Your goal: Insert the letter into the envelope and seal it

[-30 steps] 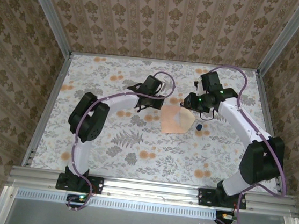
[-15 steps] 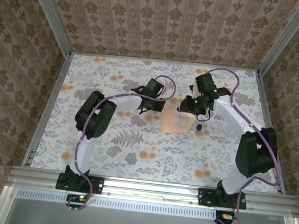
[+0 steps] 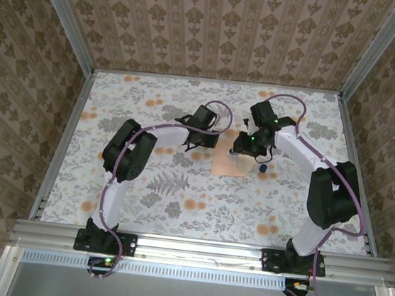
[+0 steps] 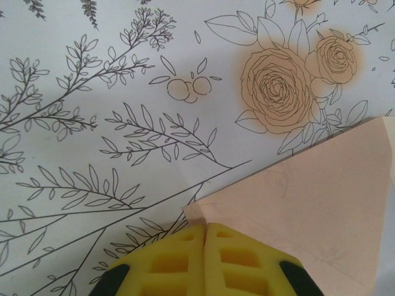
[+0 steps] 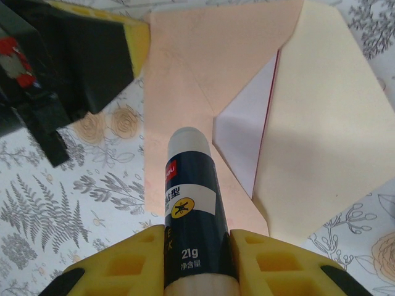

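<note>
The envelope (image 5: 185,61) hides most of the letter (image 5: 244,132), and the glue stick (image 5: 191,203) runs off the bottom edge.

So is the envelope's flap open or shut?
Open. The envelope has its flap folded back flat, and the letter shows in the uncovered mouth.

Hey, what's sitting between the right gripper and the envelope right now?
A dark blue glue stick, clamped in the right gripper, points its white tip at the envelope; the right wrist view shows it.
</note>
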Motion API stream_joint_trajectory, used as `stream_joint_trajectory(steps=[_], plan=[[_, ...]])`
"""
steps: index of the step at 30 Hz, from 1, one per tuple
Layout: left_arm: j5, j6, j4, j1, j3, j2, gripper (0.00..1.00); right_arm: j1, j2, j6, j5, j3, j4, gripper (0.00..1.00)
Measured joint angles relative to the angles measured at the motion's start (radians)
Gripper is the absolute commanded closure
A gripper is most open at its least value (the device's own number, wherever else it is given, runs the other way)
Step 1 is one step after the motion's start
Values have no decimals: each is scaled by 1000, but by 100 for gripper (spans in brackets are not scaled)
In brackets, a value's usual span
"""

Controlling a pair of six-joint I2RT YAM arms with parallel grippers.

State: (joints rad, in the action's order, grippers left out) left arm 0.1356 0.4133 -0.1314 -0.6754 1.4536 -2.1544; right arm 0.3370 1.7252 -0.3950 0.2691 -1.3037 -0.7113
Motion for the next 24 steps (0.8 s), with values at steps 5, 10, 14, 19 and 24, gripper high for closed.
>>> stream_joint_trajectory(steps=[5,10,14,19,24], plan=[[0,6,1,0,0,0,100,2,17,0,0,5,-21,90],[0,13,1,0,0,0,100,5,45,0,0,5,-31,90],[0,14,2,0,0,0,100,10,77,0,3,3,-34,91],[3,14,3,0,-1,0,100,11,92,1,2,-16,-45,91],[6,14,13,0,-7,0,100,11,119,1,-3,-52,-59,92]])
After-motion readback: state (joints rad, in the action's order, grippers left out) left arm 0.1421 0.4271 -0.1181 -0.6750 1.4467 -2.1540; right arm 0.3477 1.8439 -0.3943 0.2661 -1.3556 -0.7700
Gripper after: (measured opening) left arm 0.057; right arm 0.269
